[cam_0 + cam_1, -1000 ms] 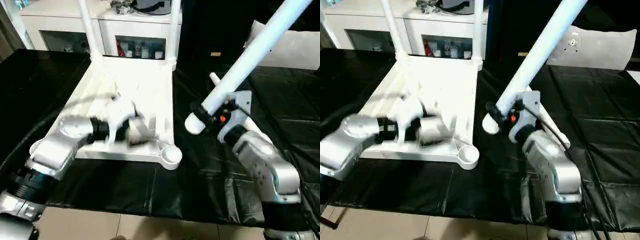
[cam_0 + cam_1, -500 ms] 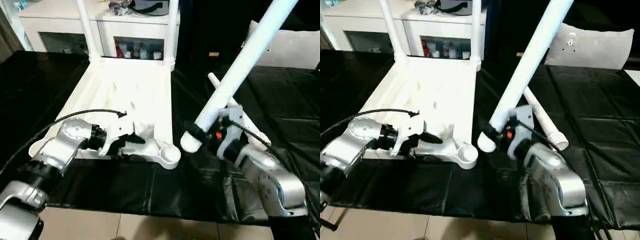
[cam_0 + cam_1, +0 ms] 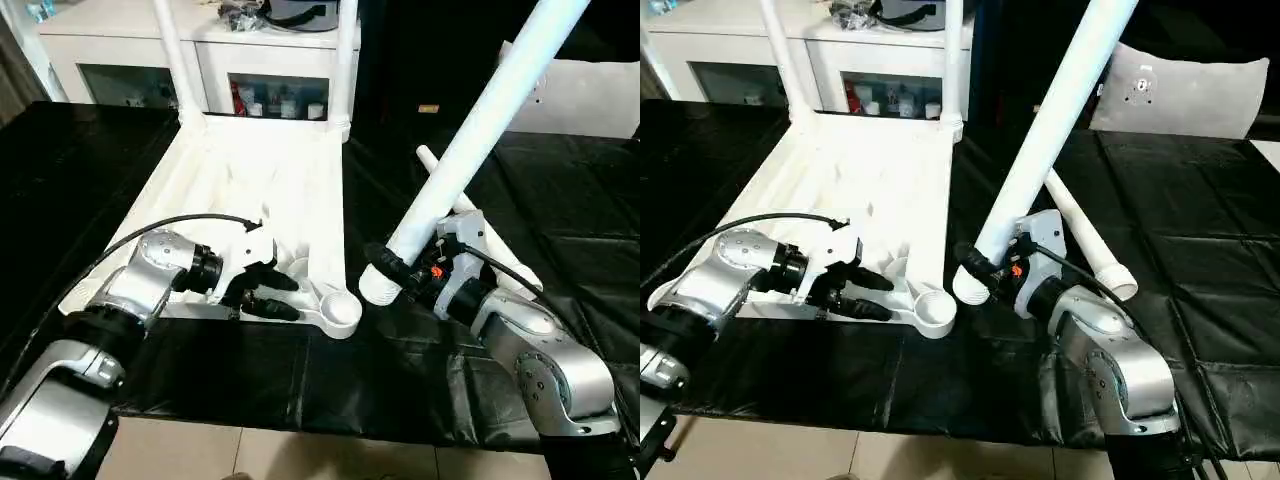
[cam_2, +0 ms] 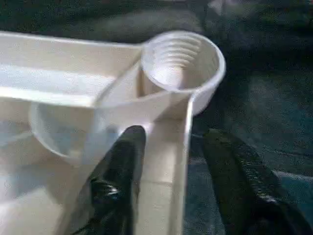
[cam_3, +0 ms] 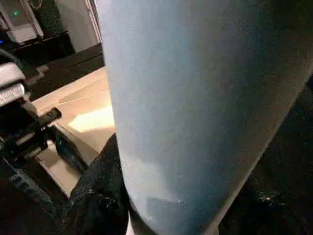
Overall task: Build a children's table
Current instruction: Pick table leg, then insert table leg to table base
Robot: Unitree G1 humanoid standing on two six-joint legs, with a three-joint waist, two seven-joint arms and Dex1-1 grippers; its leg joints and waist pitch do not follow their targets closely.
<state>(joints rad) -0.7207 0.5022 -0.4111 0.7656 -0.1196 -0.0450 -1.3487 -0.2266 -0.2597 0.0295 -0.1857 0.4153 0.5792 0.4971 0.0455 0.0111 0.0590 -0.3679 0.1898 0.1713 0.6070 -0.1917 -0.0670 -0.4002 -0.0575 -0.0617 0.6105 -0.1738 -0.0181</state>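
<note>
Tabletop rim sits between left tool fingers (spread).

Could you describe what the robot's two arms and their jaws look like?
Both arms are rounded silver metal segments with black joint rings. The left gripper has two slim black fingers on a white mount, and a black cable loops over its forearm. The right gripper sits on a white bracket with a small orange-red mark and a black cable.
</note>
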